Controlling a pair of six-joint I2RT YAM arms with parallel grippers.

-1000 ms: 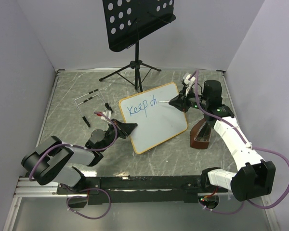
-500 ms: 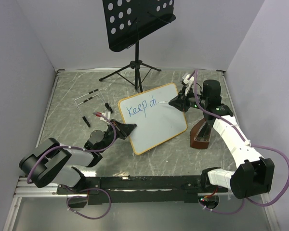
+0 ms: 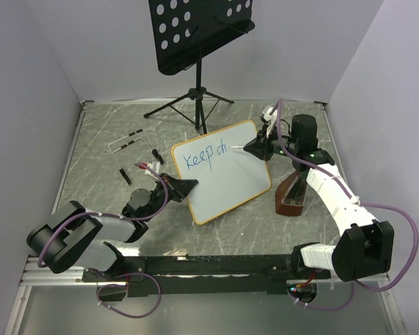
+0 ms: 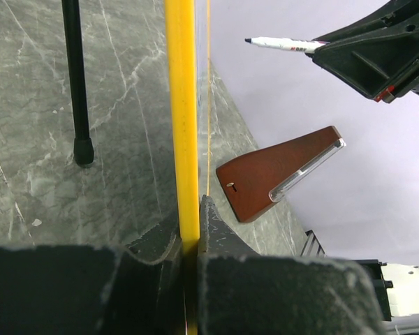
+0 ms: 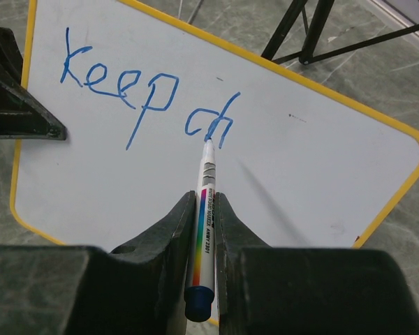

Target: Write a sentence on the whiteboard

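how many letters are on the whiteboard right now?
6: four spelling Keep at left of the whiteboard, then ch by the marker tip. The tip may hide a fresh stroke.

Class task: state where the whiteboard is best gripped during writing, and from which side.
Pinch the whiteboard by its thin frame, midway along the short left edge, coming from the left: it is a thin panel, and that edge is clear of the sentence and marker.

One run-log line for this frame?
left gripper: shut on whiteboard edge | right gripper: shut on marker, tip at "h" | sentence: "Keep ch" written
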